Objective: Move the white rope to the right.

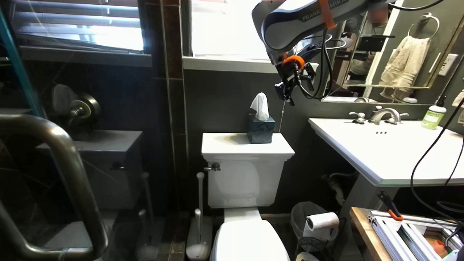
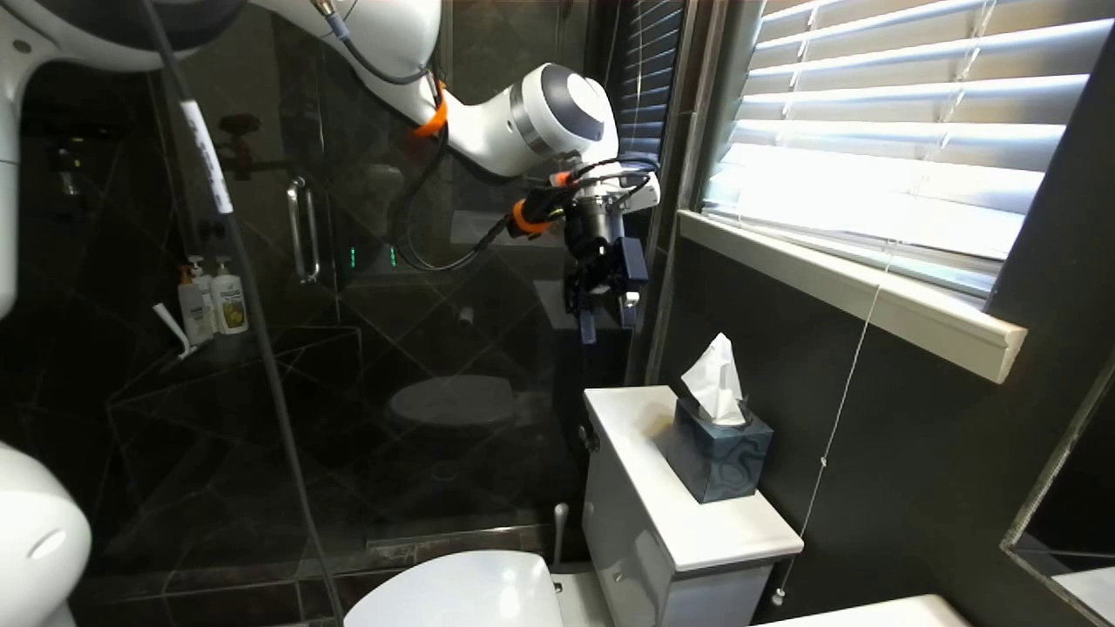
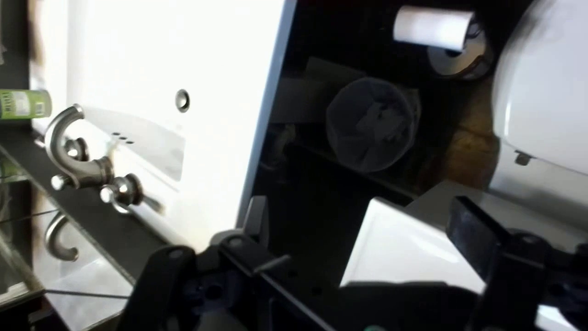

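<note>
The white rope [image 2: 823,461] is a thin cord. In an exterior view it hangs from the blinds past the window sill and down the wall to a small end weight beside the toilet tank. In an exterior view a short stretch of the rope [image 1: 282,114] shows below the gripper [image 1: 296,88], whose fingers hide the part above. The gripper [image 2: 608,318] is open and empty, above the tank and well apart from the rope. In the wrist view the open fingers [image 3: 365,225] have nothing between them, and I cannot make out the rope there.
A tissue box [image 2: 721,457] stands on the toilet tank [image 2: 649,514] close to the rope. The window sill [image 2: 858,292] juts out above. The sink [image 1: 362,145] and mirror are beside the tank. The glass shower wall [image 2: 418,331] is on the opposite side.
</note>
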Robot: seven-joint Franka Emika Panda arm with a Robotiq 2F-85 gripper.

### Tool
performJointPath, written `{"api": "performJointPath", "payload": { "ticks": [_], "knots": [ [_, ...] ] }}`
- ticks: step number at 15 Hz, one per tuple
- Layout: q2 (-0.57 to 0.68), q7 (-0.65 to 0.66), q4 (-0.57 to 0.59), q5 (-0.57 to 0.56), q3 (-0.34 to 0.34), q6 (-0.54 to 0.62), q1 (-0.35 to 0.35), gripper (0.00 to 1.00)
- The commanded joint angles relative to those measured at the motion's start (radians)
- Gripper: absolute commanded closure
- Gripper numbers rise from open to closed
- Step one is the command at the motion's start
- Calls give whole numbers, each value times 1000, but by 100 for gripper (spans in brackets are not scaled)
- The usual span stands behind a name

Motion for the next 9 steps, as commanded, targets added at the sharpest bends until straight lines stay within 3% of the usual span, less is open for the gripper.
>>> {"api": "performJointPath", "payload": {
  "ticks": [1,9],
  "knots": [
    [2,-11,7,44,-12,4,9,0],
    [-14,-25,2,91,-12,15,6,0]
  ]
}}
